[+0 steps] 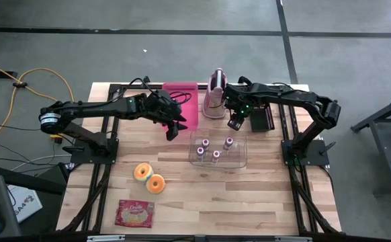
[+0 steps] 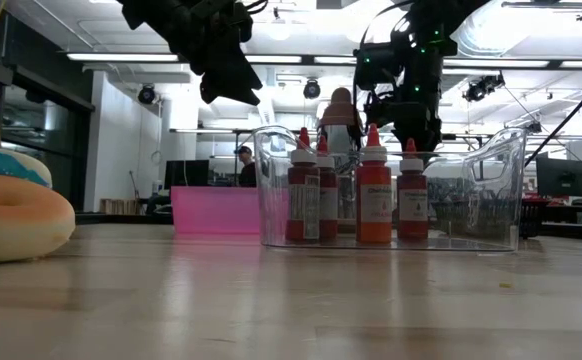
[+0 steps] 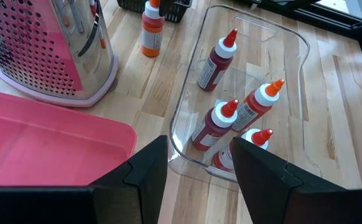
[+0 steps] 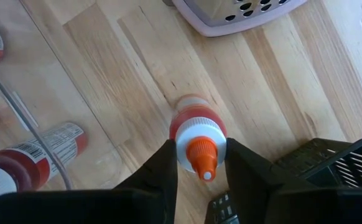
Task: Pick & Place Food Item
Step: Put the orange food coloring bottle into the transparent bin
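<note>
Sauce bottle, orange-capped, standing upright on the tabletop between the perforated metal grater and the black wire basket, just outside the clear plastic bin; in the right wrist view the right end effector has a finger on either side of the white shoulder under the cap, pressed close, apparently clamped on the bottle though the grip looks only just made.

Left end effector: fingers apart, nothing between them; hovering over the near edge of the pink tray and the bin's rim; waiting.

Bin contents: four like bottles standing loosely grouped, with bare floor left toward the basket-side end.

Handling note, by judgement: the grip sits high on the neck, so the body may swing; a straight vertical lift before any sideways travel would keep it plumb; lowering should aim at the bare patch, base first, release only once it stands.

Edges: the bin wall rises between bottle and goal and must be cleared fully; grater close on one side, basket close on the other, leaving a narrow corridor, freest upward.

Open room: the left arm hangs near the bin's far side, so entry from the right is cleaner; two doughnuts and a packet lie well apart, no obstacle.
</note>
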Motion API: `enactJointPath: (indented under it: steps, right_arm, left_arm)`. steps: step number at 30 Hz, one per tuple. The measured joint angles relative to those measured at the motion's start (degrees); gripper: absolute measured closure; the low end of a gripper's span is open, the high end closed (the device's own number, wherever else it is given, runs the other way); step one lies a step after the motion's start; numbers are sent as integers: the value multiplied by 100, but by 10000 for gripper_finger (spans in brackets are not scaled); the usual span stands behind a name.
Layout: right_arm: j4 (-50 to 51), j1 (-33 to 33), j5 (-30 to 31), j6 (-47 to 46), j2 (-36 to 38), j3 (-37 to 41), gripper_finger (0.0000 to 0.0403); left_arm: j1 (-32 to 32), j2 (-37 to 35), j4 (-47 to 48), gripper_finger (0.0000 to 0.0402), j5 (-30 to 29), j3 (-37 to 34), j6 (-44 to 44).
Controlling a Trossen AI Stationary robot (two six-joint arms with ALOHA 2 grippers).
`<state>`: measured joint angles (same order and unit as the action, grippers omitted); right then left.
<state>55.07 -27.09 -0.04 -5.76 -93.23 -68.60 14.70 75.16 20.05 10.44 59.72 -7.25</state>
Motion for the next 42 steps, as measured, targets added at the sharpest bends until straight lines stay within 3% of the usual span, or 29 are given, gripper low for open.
enactJointPath:
  steps: [15,31,42]
  right_arm:
    - [601,-2,9,148,424,-86,304]
    - [2582,713,764,86,800,-2165,305]
    - [3155,1620,736,-668,798,-2662,305]
  left_arm:
    - [2,0,-2,228,1,0,0]
    - [2,0,-2,228,2,0,0]
    - [1,2,-2,228,2,0,0]
